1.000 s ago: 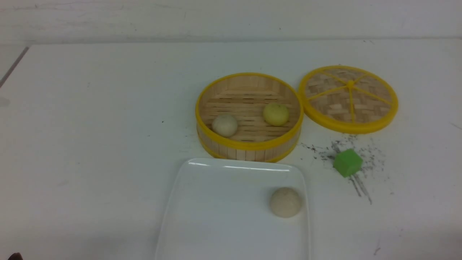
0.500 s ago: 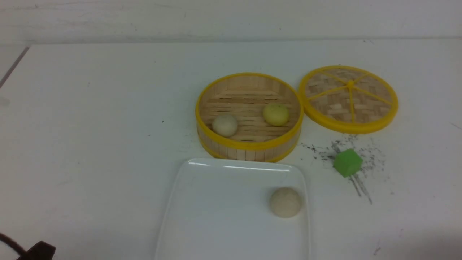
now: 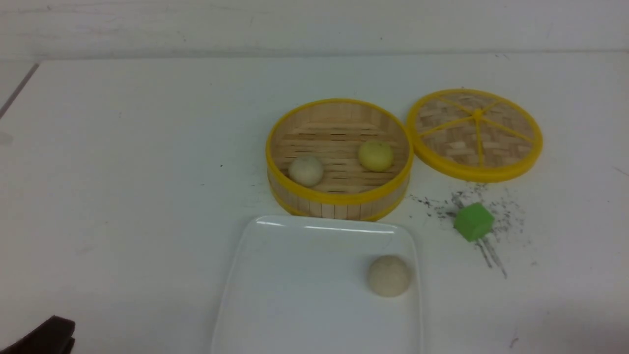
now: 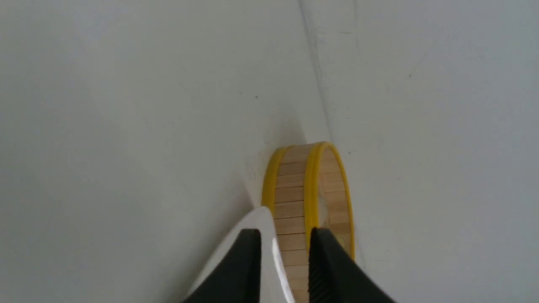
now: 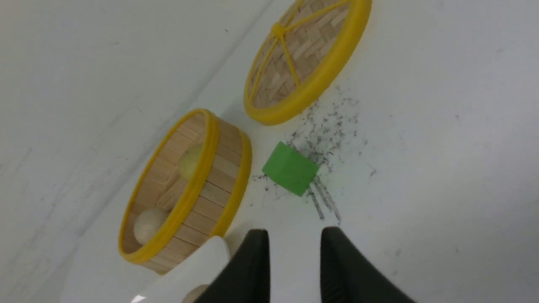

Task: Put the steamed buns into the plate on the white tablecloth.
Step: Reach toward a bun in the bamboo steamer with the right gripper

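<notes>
One off-white steamed bun lies in the white plate, near its right rim. Another off-white bun and the pale yellow bun sit in the bamboo steamer just behind the plate on the white tablecloth. My left gripper is low at the near left, its jaws a little apart and empty, pointing at the steamer's side. Only a dark part of it shows in the front view. My right gripper is empty with its jaws a little apart, near the plate's corner.
The woven steamer lid lies flat to the right of the steamer. A green cube sits among dark scuff marks in front of the lid. It also shows in the right wrist view.
A dark part of my left arm has come into the front view's bottom-left corner. The buns, plate and steamer have not moved.
</notes>
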You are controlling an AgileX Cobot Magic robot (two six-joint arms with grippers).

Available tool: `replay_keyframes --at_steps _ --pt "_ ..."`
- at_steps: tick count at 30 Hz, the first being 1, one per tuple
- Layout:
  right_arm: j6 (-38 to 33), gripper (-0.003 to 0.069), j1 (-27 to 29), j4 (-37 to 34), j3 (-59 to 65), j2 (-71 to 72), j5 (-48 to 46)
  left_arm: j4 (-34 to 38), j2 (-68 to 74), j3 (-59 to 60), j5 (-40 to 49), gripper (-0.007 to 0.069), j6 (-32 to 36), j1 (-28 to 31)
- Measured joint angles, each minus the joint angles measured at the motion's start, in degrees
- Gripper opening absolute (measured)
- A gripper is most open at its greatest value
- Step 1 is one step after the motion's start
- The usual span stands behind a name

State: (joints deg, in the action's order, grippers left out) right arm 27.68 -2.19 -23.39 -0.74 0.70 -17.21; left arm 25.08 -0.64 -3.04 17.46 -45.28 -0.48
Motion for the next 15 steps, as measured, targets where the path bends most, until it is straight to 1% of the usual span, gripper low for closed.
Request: replay_keyframes --at_steps 1,2,3,5,6,7,8,9,10,12,13,15 --pt "-1.6 0.0133 0.0 0.3 -1.9 0.0 0.3 -0.1 0.0 -2.1 0.2 0.0152 1.7 0.0" --pt "-3.6 0.0086 0.0 1.0 -4.2 -0.1 0.6 -0.4 0.0 -4.9 0.3 0.0130 4.2 0.0" --pt "-4.4 0.0078 0.0 1.5 -5.2 -0.1 0.6 -0.6 0.0 -6.1 0.4 0.0126 5.2 0.0" --pt "-8.6 0.0000 0.0 4.1 -11.6 -2.5 -0.1 -2.6 2.0 -13.7 1.8 0.0074 11.5 0.0" --pt "-10.0 -0.0010 0.0 5.2 -14.8 -4.4 -1.5 -3.7 4.1 -16.8 3.5 0.0052 13.6 0.0" --pt "-10.2 -0.0010 0.0 5.5 -15.5 -4.4 -1.5 -3.9 5.1 -17.4 3.9 0.0048 14.0 0.0" --pt "-11.6 -0.0010 0.0 7.1 -20.8 -8.4 -5.5 -5.6 9.4 -21.6 8.4 0.0017 16.2 0.0" --pt "-12.0 -0.0008 0.0 7.9 -23.4 -10.7 -8.2 -6.7 12.4 -24.4 11.3 0.0008 17.5 0.0" --pt "-12.3 -0.0008 0.0 8.3 -24.6 -12.6 -10.5 -7.2 14.7 -25.5 12.9 0.0005 17.9 0.0" --pt "-14.1 -0.0001 0.0 10.5 -32.6 -21.7 -22.1 -10.5 24.8 -31.9 24.3 0.0002 20.5 0.0" --pt "-14.3 0.0000 0.0 10.7 -33.1 -23.2 -23.9 -11.0 26.5 -32.8 25.9 0.0002 21.0 0.0" --pt "-17.4 0.0001 0.0 11.3 -38.4 -32.6 -33.1 -13.3 37.7 -37.6 34.6 0.0002 24.7 0.0"
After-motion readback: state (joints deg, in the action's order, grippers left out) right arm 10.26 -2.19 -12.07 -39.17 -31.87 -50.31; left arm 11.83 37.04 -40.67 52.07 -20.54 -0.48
